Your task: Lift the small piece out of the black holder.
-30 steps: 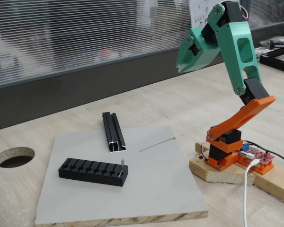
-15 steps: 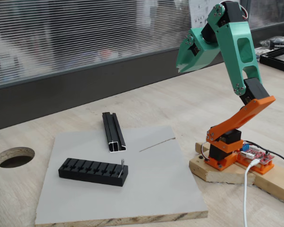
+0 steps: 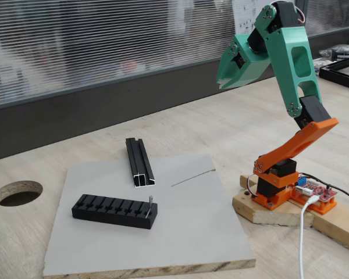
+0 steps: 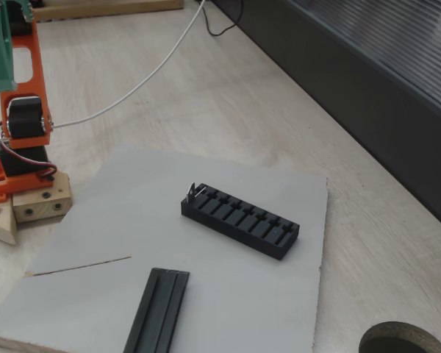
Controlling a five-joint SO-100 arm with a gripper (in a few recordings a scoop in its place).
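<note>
Matte-black holder lying on a grey board, with the green gripper raised well apart from it, far and to the right.

Silvery small piece stands upright in the end slot at the holder's right end in a fixed view, its top clear of the block, so a grip from above looks possible. The gripper's fingers appear pressed together, empty. A black grooved rail and a thin grey line lie apart on the board, away from the holder. The lift is judged not yet begun; the arm must first reach down and left.
</note>
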